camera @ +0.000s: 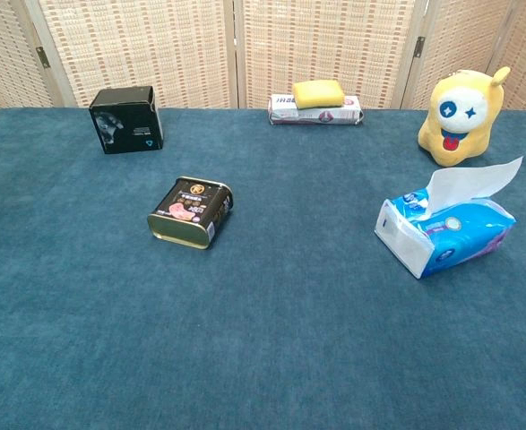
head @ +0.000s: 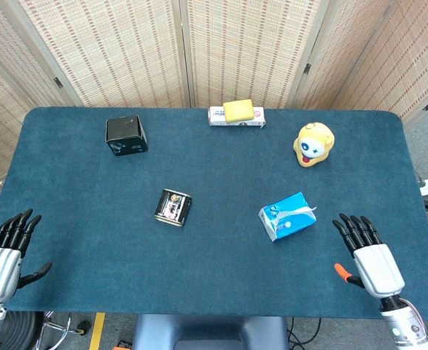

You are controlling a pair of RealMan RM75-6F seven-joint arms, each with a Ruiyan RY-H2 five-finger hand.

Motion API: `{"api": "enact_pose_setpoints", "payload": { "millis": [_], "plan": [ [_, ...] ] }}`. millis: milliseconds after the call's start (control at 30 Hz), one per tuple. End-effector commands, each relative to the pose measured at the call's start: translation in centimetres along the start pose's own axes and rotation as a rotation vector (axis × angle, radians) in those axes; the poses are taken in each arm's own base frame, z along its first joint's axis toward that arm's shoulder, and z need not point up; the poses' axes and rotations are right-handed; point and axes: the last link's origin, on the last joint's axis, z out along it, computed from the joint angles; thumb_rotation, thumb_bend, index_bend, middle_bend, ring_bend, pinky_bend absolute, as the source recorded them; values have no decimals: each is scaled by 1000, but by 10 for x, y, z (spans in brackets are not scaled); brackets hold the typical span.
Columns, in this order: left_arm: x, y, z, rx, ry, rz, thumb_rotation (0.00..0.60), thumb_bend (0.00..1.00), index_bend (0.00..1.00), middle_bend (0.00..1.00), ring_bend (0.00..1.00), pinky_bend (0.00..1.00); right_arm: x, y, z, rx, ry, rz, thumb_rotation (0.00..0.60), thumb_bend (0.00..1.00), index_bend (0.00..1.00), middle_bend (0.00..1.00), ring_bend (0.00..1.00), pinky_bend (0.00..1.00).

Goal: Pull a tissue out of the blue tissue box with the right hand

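Observation:
The blue tissue box lies on the table right of centre, with a white tissue sticking up out of its top. My right hand rests at the table's near right edge, fingers spread and holding nothing, a short way right of and nearer than the box. My left hand sits at the near left edge, fingers apart and empty. Neither hand shows in the chest view.
A yellow plush toy stands behind the tissue box. A small tin can lies on its side mid-table. A black box sits at the back left. A yellow sponge lies on a white packet at the back centre.

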Motion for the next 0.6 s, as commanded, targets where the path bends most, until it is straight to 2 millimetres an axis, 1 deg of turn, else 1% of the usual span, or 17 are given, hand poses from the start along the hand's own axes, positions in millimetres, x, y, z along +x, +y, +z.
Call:
{"api": "enact_pose_setpoints", "payload": {
  "millis": [33, 200, 333, 433, 533, 600],
  "plan": [
    [0, 0, 0, 1, 0, 1, 600, 224, 0, 0, 0, 134, 0, 0, 0, 1, -2, 1, 600, 169, 0, 0, 0, 0],
    [0, 0, 0, 0, 0, 1, 600, 222, 0, 0, 0, 134, -1, 0, 3, 3, -4, 5, 600, 170, 0, 0, 0, 0],
    [-1, 0, 0, 1, -3, 1, 600, 222, 0, 0, 0, 134, 1, 1, 11, 12, 5, 26, 600, 170, 0, 0, 0, 0],
    [-1, 0, 1, 4, -6, 1, 600, 223, 0, 0, 0, 134, 1, 3, 23, 13, 5, 50, 600, 170, 0, 0, 0, 0],
    [0, 0, 1, 4, -3, -1, 600, 224, 0, 0, 0, 134, -2, 2, 40, 15, -1, 45, 600, 170, 0, 3, 0, 0],
    [0, -1, 1, 4, -2, -3, 600, 224, 0, 0, 0, 135, -3, -2, 55, 18, -7, 39, 600, 170, 0, 23, 0, 0]
  ]
}}
